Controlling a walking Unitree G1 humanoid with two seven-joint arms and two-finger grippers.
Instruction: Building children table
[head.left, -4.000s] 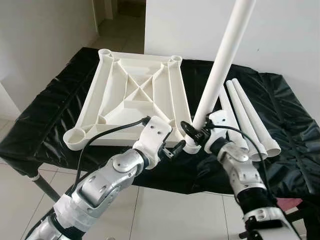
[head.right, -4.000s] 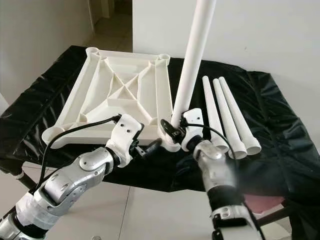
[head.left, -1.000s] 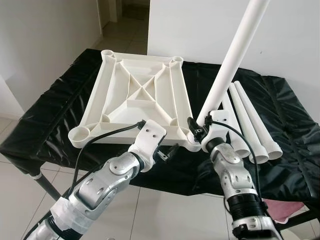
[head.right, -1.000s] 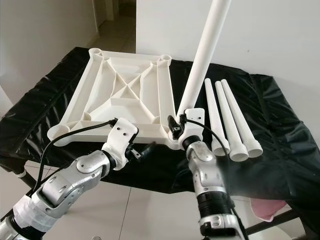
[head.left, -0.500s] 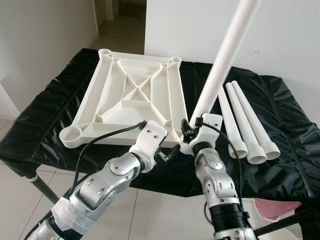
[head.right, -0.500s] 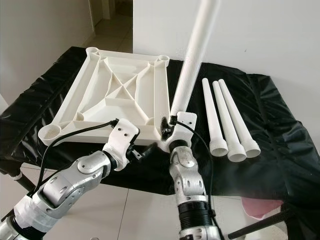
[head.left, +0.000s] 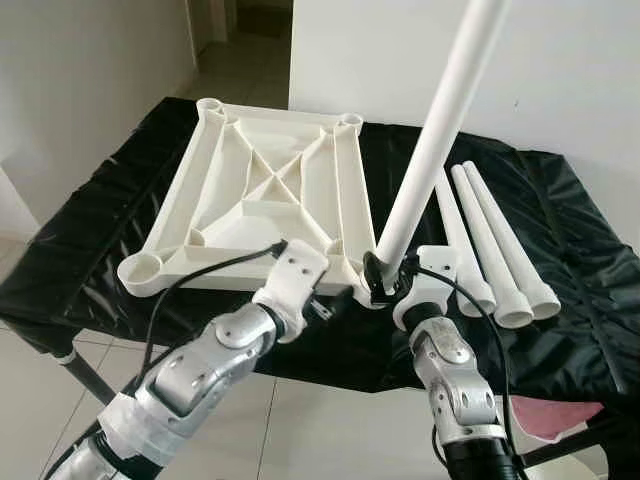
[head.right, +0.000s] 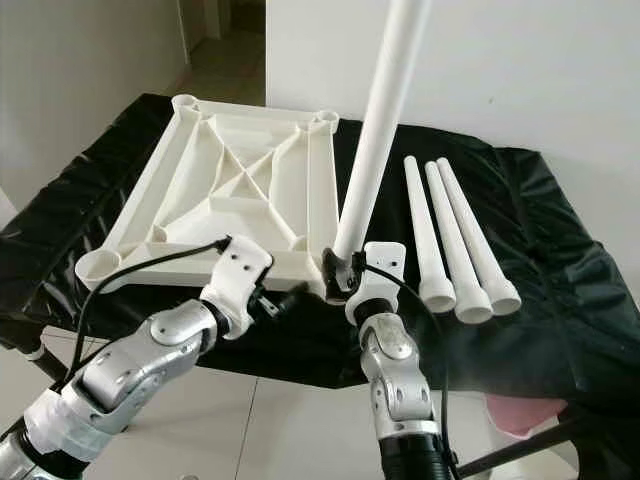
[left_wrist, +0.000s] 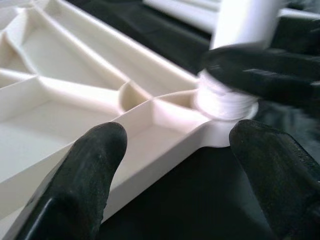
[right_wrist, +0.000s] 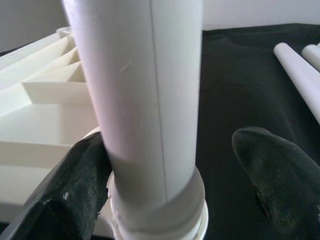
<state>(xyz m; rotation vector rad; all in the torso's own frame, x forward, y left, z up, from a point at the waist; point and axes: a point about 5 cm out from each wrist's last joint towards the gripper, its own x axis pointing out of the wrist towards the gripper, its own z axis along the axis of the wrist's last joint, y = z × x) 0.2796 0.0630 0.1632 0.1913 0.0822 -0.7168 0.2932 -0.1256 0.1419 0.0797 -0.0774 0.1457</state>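
facing the upturned tabletop (head.left: 262, 190) on the black sheet, the left gripper (head.left: 335, 305) hovers just in front of its near edge, fingers apart; the right gripper (head.left: 385, 283), loosely open round the leg (head.left: 432, 133) tilting in the corner socket (left_wrist: 223, 107), should straighten it, then press down.

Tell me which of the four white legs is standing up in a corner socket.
The leg at the right hand, rising from the near right corner of the upturned tabletop. The three other legs lie flat side by side on the black cloth.
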